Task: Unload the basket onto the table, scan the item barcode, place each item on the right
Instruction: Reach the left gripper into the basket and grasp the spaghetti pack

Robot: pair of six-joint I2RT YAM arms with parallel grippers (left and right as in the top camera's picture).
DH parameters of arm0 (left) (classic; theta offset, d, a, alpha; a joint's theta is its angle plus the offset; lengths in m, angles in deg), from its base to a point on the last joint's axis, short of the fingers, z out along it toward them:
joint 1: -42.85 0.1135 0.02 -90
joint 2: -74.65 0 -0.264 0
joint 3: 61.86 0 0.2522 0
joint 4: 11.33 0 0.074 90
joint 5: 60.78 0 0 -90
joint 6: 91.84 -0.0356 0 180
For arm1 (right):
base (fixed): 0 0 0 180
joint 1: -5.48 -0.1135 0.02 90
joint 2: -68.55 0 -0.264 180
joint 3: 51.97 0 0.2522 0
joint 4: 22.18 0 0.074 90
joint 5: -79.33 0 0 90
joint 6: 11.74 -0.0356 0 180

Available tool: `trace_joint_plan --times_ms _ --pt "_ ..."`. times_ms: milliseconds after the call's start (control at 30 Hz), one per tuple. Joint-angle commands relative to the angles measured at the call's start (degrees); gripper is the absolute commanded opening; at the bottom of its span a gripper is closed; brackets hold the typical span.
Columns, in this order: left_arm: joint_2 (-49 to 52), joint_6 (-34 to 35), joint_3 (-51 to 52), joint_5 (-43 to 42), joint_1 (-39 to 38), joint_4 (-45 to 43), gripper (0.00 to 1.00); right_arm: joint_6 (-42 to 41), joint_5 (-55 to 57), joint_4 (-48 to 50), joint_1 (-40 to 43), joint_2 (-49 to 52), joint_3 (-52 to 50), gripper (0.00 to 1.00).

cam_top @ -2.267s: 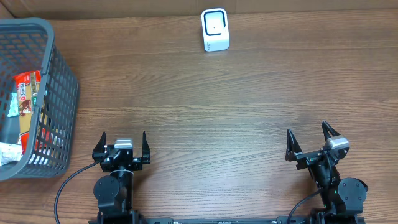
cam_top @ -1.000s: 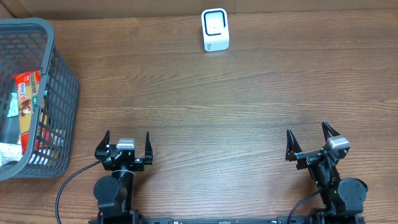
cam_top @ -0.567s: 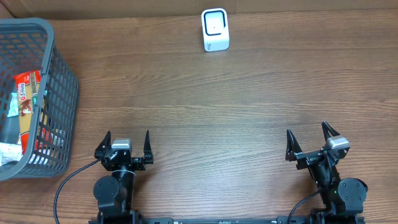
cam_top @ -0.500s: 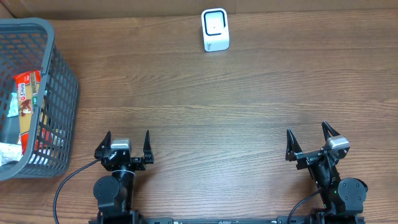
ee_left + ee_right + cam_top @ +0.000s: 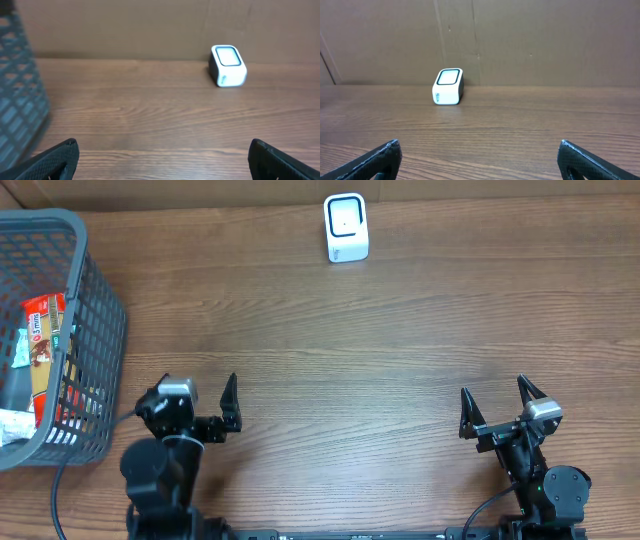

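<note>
**Both grippers empty, pick not started**

Left gripper (image 5: 163, 148): jaws at full spread, nothing between them. Right gripper (image 5: 494, 392): same, wide and empty, parked at the front edge of the table (image 5: 350, 350).

The left arm sits just beside the grey basket (image 5: 100, 350), pointing toward the table's far edge. The goods are inside the basket at the table's left end: 1 red snack pack (image 5: 42, 330) leaning near the wall, and white wrappers (image 5: 14, 425) lower down. The scanner (image 5: 346, 227) stands at the far edge, centre, well apart from both arms.

My read: step 1 is the basket pick, left arm's job.
- Come in over the rim from above, not at the mesh.
- Grip the pack by its narrow edges so both faces stay uncovered.
- The barcode isn't visible from here, so expect to rotate the pack at the scanner.
- Present the face square to the scanner window.
</note>
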Motion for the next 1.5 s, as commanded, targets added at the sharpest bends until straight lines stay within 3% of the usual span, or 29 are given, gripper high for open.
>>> trace_joint_plan --times_ms 0,300,500,800,933,1167,1467 --pt "9.1 0.5 -9.2 -5.6 -0.3 2.6 1.00 -0.1 0.2 0.3 -0.3 -0.5 -0.6 1.00" --pt "26.3 0.4 -30.2 -6.1 -0.3 18.0 1.00 -0.1 0.2 0.3 -0.3 -0.5 -0.6 1.00" --pt "39.6 -0.2 -51.8 -5.9 -0.3 34.2 0.99 -0.1 0.2 0.3 -0.3 -0.5 -0.6 1.00" --pt "48.8 -1.5 -58.9 -3.8 0.8 35.8 1.00 -0.1 0.2 0.3 -0.3 -0.5 -0.6 1.00" --pt "51.3 6.3 -65.3 -5.2 7.5 37.3 1.00 -0.1 0.2 0.3 -0.3 -0.5 -0.6 1.00" --pt "58.1 10.6 -77.7 -0.9 24.9 36.9 1.00 -0.1 0.2 0.3 -0.3 -0.5 -0.6 1.00" --pt "69.7 8.6 -78.2 -1.5 40.5 38.3 0.94 -0.1 0.2 0.3 -0.3 -0.5 -0.6 1.00"
